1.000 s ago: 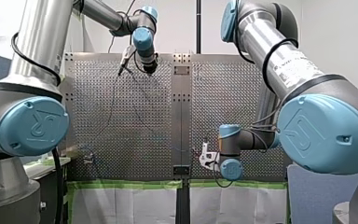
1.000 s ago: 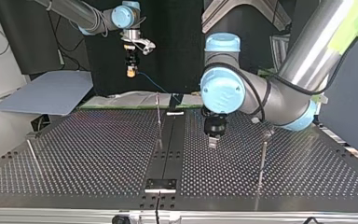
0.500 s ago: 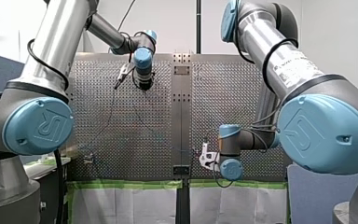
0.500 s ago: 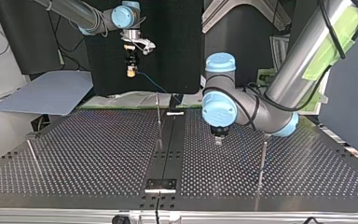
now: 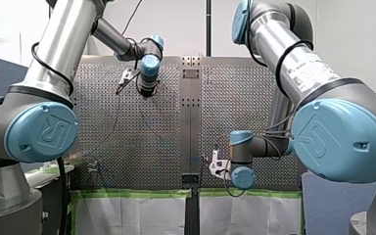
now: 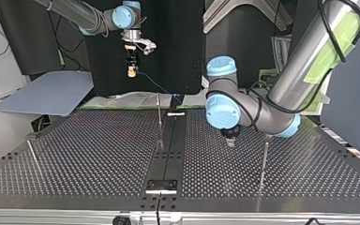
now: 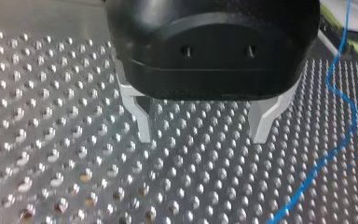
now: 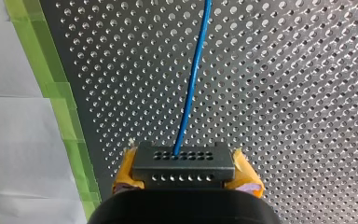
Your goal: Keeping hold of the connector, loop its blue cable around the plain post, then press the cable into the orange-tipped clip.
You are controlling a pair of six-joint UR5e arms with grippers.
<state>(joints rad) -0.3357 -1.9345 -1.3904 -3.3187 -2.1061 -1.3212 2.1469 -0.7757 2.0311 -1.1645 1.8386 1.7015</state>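
Connector: pinched between the yellow pads of the right gripper. Blue cable: long axis runs straight ahead from the connector, over the perforated table. Left gripper: spread, empty, with the cable's slack just beside one finger.

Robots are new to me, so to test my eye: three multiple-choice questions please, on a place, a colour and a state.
1. Where does the blue cable lie by my left hand?
A. Between its fingers
B. Beside it, outside the fingers
C. Coiled round one finger
2. What colour are the pads of my right hand on the connector?
A. Yellow
B. Green
C. White
3. My left hand is:
A. Open, empty
B. Shut on the cable
C. Shut on the connector
1 B: it runs past one finger's outer side. 2 A: yellow pads flank the black connector. 3 A: only table shows between its spread fingers.
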